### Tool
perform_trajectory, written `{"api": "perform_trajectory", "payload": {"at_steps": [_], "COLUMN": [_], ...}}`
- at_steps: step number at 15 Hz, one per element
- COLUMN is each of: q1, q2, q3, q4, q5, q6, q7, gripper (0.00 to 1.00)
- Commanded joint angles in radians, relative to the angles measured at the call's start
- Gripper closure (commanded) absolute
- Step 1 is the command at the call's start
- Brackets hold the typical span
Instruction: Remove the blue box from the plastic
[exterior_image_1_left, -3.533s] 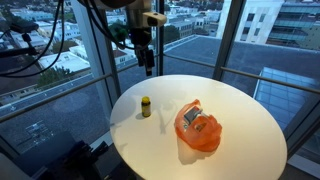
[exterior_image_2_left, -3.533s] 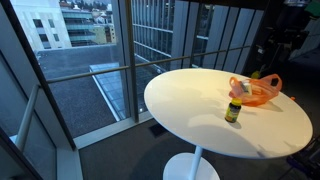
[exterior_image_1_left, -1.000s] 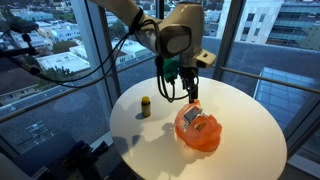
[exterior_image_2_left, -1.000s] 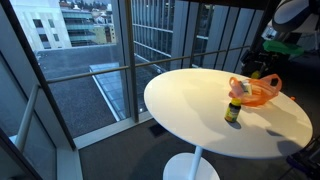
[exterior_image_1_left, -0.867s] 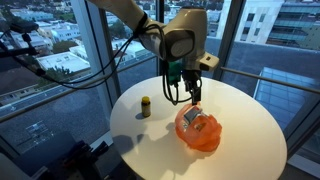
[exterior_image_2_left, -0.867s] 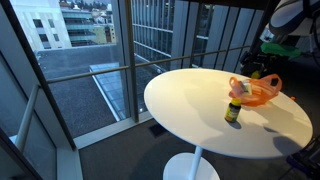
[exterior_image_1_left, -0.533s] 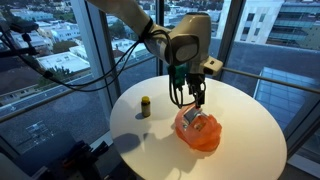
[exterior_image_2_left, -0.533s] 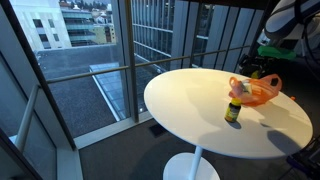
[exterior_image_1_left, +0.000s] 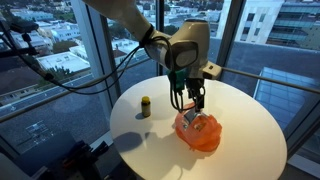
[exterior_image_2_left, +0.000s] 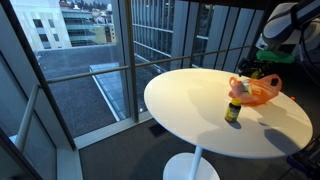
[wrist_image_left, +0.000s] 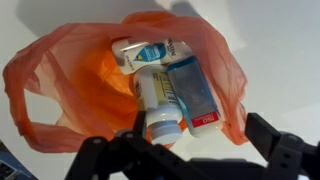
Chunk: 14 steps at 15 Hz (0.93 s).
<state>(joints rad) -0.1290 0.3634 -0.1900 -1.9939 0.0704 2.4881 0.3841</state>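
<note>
We see the gripper (exterior_image_1_left: 193, 102) hovering right above the orange plastic bag (exterior_image_1_left: 186, 134) on the round white table (exterior_image_1_left: 250, 112), jaws spread wide, gripping nothing. In the wrist view, the blue box (wrist_image_left: 190, 88) lies inside the bag, touching a white bottle (wrist_image_left: 160, 105).

Round white table (exterior_image_2_left: 195, 105) on single pedestal foot (exterior_image_2_left: 190, 168). Orange plastic bag (exterior_image_2_left: 256, 92) lies on table top near its far edge, handles up, contents not clear from here. Small bottle (exterior_image_2_left: 233, 110) with yellow cap stands upright on table, just in front of bag. Robot arm (exterior_image_2_left: 283, 22) reaches over same end of table, above bag. Glass wall (exterior_image_2_left: 90, 70) behind table.
</note>
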Motion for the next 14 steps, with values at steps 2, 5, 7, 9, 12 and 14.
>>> {"api": "perform_trajectory", "payload": {"at_steps": [2, 5, 7, 9, 12, 14], "q1": [0.01, 0.012, 0.013, 0.014, 0.018, 0.025], "q2": [0.037, 0.056, 0.068, 0.078, 0.093, 0.1], "q3": [-0.026, -0.038, -0.046, -0.05, -0.051, -0.05], "q4": [0.008, 0.01, 0.011, 0.013, 0.014, 0.013], "q5": [-0.022, -0.024, -0.026, -0.027, -0.026, -0.028], "q6": [0.041, 0.056, 0.061, 0.063, 0.067, 0.069], "q7": [0.015, 0.017, 0.019, 0.019, 0.018, 0.018], "gripper": [0.0, 0.0, 0.0, 0.0, 0.0, 0.0]}}
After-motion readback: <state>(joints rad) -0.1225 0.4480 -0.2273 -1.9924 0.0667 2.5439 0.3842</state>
